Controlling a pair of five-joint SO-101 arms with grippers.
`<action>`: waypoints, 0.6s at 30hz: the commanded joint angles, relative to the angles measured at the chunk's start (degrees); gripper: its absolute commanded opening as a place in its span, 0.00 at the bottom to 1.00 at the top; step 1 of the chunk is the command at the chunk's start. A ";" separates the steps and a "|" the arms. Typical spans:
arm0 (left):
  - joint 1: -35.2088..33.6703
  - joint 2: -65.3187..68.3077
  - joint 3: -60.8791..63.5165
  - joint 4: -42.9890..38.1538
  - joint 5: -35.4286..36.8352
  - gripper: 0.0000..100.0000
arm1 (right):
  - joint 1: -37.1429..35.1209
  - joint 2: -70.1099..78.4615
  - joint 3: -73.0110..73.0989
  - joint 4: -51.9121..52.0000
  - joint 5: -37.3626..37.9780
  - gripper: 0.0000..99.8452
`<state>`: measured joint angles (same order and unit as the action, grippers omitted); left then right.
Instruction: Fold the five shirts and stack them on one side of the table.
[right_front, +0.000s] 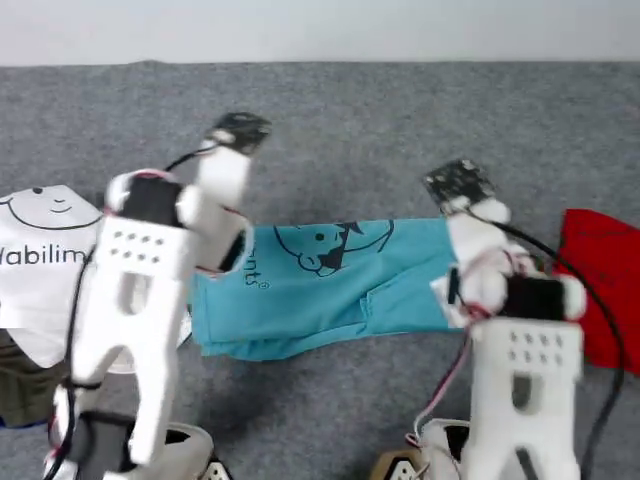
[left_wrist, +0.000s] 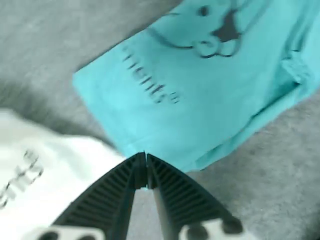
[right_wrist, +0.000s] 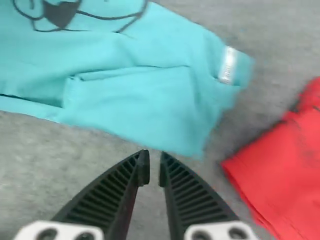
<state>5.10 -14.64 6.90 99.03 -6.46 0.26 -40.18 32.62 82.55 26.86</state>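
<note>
The left gripper (left_wrist: 145, 159) has its jaws closed tip to tip right at the hem end of the teal shirt (right_front: 330, 275); whether a fold of cloth is nipped between them I cannot tell. The right gripper (right_wrist: 153, 155) hangs just off the shirt's opposite, collar end, its jaws parted by only a thin slit with nothing between them and bare table showing through. The grey table (right_front: 400, 130) carries everything. The teal shirt lies in its middle between the two arms, front print up, one long edge already turned over on itself but the body still at full length. Beyond its hem end sits a white shirt (right_front: 45, 260), close beside it, lying over a darker garment (right_front: 15, 390), which looks like the start of the stack. Beyond its collar end a red shirt (right_front: 600, 270) waits, near but apart. By my judgement the teal shirt is mid-fold: the next move calls for both grippers to take hold of one end and carry it over the other, keeping the edges square, before it goes onto the white shirt.
</note>
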 joint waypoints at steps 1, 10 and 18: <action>-5.80 -4.13 3.38 -1.76 0.44 0.00 | -4.79 8.92 -1.49 -3.21 -5.19 0.03; -5.01 4.57 19.03 -12.48 -4.13 0.00 | -12.26 29.58 -7.82 -9.01 -11.87 0.01; -4.92 16.62 21.41 -19.60 -8.26 0.00 | -11.91 42.33 -7.91 -12.88 -10.99 0.01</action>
<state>0.09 -0.57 28.26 81.54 -12.53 -11.25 0.62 27.69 70.24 15.87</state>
